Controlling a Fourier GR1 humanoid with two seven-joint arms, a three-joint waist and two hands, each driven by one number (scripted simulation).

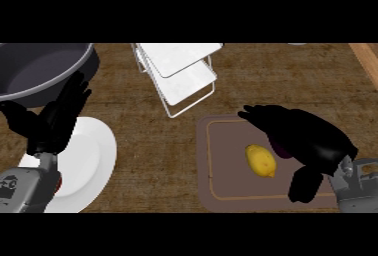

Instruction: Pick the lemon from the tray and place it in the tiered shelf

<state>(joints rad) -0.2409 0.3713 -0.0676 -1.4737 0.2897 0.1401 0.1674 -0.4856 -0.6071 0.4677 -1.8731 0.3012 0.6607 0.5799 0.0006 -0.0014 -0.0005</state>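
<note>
While the left hand [55,120] rests at the view's left, fingers straight and slightly spread, it holds nothing. Judged: parked there to stay out of the working side.

A dark grey bowl [40,67] sits behind its fingertips and a white plate [92,160] lies under it. Neither belongs to the task.

Top centre: tiered shelf [181,70], white levels on a wire frame, standing just beyond the far edge of the tray. The carry should be short.

Right of centre: brown tray [221,170], flat on the counter [162,150]. The lemon [260,160] lies near the tray's middle, long axis pointing away from the robot. No contact is visible.

The right hand [306,142] hovers over the tray's right part, just beside the lemon. Fingers are extended and relaxed, thumb hanging apart toward the near edge, gripping nothing. Judged: a pre-grasp pose, with the gap between thumb and fingers turned toward the fruit.

A purplish patch shows under the palm and cannot be identified.
</note>
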